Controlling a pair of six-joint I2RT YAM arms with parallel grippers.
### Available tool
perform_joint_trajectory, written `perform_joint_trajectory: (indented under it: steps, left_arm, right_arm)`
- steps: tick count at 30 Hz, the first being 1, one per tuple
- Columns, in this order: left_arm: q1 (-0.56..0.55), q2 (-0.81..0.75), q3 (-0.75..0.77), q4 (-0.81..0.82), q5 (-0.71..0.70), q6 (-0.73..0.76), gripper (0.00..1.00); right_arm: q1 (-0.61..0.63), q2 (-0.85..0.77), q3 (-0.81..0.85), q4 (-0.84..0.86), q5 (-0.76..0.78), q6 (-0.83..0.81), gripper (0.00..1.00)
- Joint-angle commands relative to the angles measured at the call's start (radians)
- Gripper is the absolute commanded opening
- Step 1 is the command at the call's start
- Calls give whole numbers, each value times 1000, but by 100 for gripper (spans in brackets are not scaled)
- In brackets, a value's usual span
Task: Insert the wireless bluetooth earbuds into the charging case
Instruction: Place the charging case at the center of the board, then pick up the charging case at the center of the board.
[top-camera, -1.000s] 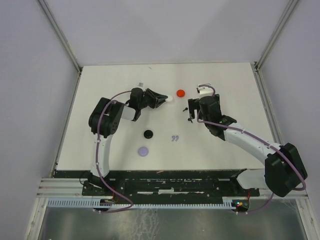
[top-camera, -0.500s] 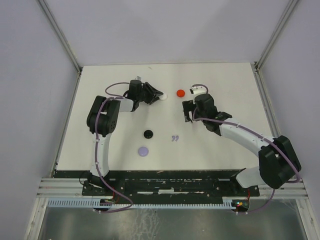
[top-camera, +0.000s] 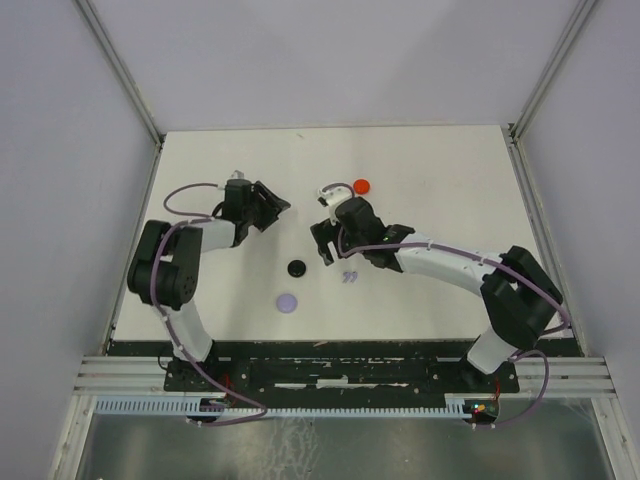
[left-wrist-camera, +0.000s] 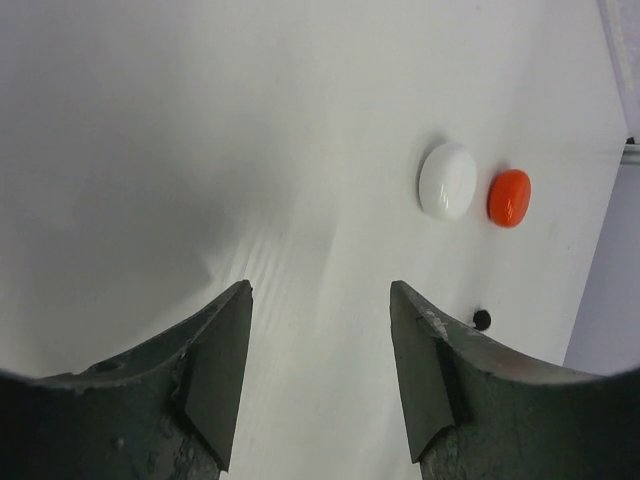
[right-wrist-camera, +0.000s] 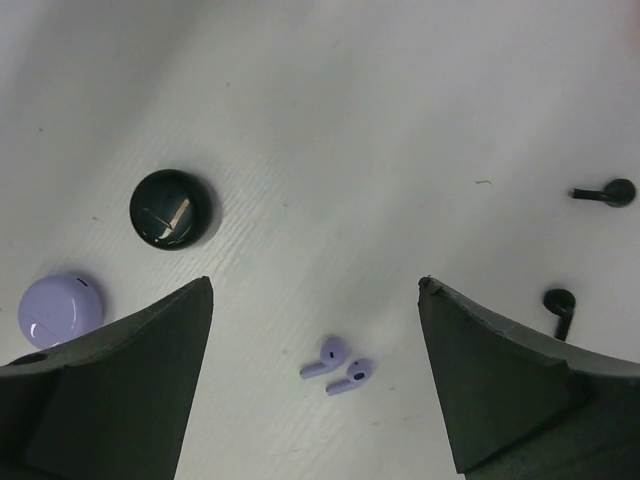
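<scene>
**Leftward swing brings right gripper over lavender earbuds**

Since a second ago the right gripper has left the red case near the far edge and travelled left and nearer, to mid-bench. The left gripper has drawn back toward the left edge, away from the white case.

The lavender earbuds lie just beside each other on the bare bench, about the middle and slightly toward the near edge. None sits in a case. In the right wrist view the pair shows low between the fingers. The jaws stand wide apart with nothing in them, above the bench and not touching the pair.

Two black earbuds lie a little apart from each other, well off to one side of the lavender pair. The right arm hides them in the top view.

The black case, round and closed, sits near the lavender pair on its left-edge side. The lavender case, also closed, lies just beyond it toward the near edge.

The white and red cases rest just beside each other toward the far edge, both closed. The right arm covers the white one from above.

The left gripper hangs over bare bench between the left edge and the middle. Its jaws are apart and empty, pointing toward the white and red cases, well short of them.
</scene>
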Motion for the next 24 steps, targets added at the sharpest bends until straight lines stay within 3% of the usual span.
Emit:
perform_joint_trajectory:
  steps: [1, 8, 16, 24]
  left_arm:
    - [-4, -256, -186, 76, -92, 50, 63]
    - [-6, -593, -450, 107, -155, 6, 62]
    - [-6, -835, -496, -20, -165, 42, 62]
    - [-5, -908, -514, -78, -166, 57, 62]
  right_arm:
    - [35, 87, 87, 10, -31, 5, 91]
    - [104, 243, 173, -45, 86, -34, 90]
    - [161, 333, 223, -72, 186, -62, 90]
    - [197, 388, 264, -59, 203, -64, 90]
